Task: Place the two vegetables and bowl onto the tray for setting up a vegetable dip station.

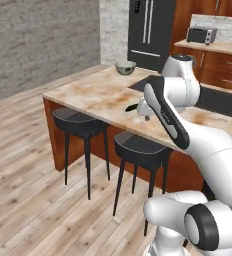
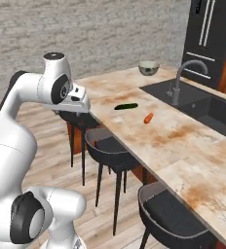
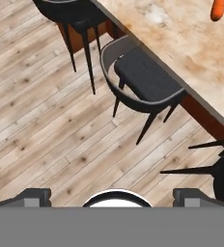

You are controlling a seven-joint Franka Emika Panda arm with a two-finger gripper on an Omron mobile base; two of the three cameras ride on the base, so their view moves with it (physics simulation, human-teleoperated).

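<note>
Table (image 2: 134, 126): long marbled island top, pale with rust-brown staining; its near long edge runs over a row of stools.

Bowl (image 2: 148, 67): round, pale grey-green, upright near the table's far end, close to the far corner, well apart from both vegetables. Also in the left base view (image 1: 125, 67).

Green vegetable (image 2: 126, 106): slim, dark, lying flat about midway along the table, nearer the near long edge than the sink. Bare top all round it.

Carrot (image 2: 148, 117): small, orange, lying flat just beside the green vegetable, on the sink side, not touching it. Its tip shows at the top right corner of the hand view (image 3: 218, 9).

Sink (image 2: 197, 104): dark basin set into the table's far long side, with a curved grey faucet (image 2: 183, 80) at its rim.

Stools (image 3: 143, 82): black-seated, thin-legged, tucked under the near long edge; wooden plank floor (image 3: 51, 120) open beyond them.

Gripper (image 3: 112, 193): hangs out past the near long edge, above floor and stool, touching nothing; jaws released, spread wide, nothing between them.
</note>
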